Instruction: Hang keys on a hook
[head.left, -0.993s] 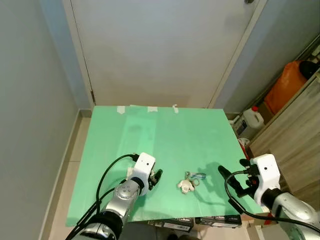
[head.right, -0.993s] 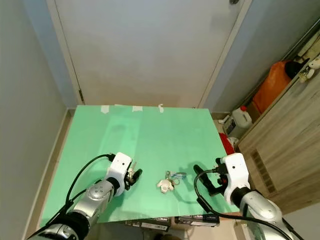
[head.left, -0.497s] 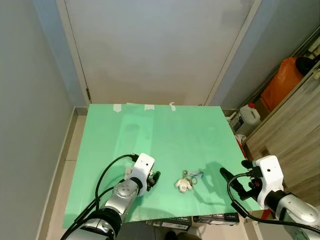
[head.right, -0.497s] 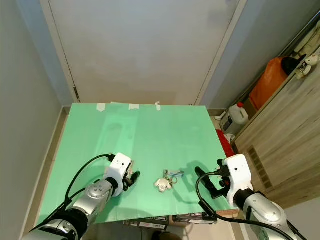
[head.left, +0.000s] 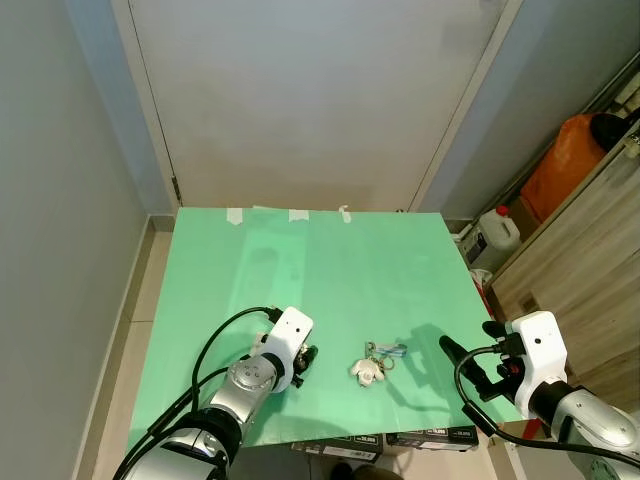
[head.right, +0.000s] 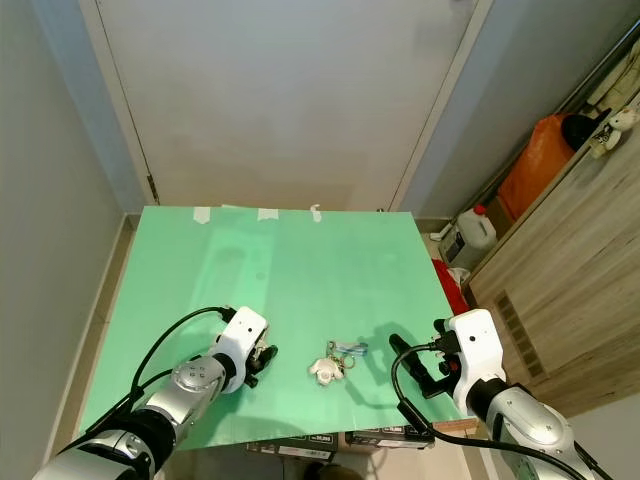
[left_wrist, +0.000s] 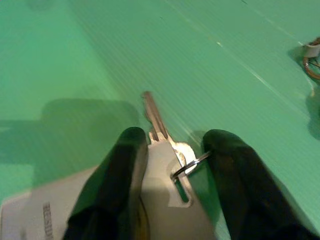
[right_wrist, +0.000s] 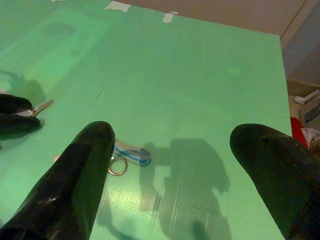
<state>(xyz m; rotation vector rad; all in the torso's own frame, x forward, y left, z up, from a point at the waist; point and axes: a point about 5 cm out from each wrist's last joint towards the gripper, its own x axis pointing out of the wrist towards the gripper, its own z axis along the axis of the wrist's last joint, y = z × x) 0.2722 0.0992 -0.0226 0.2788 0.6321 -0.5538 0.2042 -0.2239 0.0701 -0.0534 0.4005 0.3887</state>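
2 sets of keys are on the green table (head.left: 300, 260). The left gripper's fingers are open around 1 silver key (left_wrist: 159, 129) with a white tag; its print is illegible. The right gripper (right_wrist: 180, 165), fingers spread, hovers near the keyring with a white charm (head.left: 372, 368).

Legible text: none is showing. A white tag (left_wrist: 45, 220), lying by the left end effector's fingers in the left wrist view, is carrying a short line of dark print, but it is showing too blurred and too small to read. Dark boxes (head.left: 400, 441) under the near edge of the bench (head.left: 330, 270) are bearing small white lettering, likewise not resolving into words. A strap (right_wrist: 131, 151) is showing a blue and white pattern, unreadable as characters.
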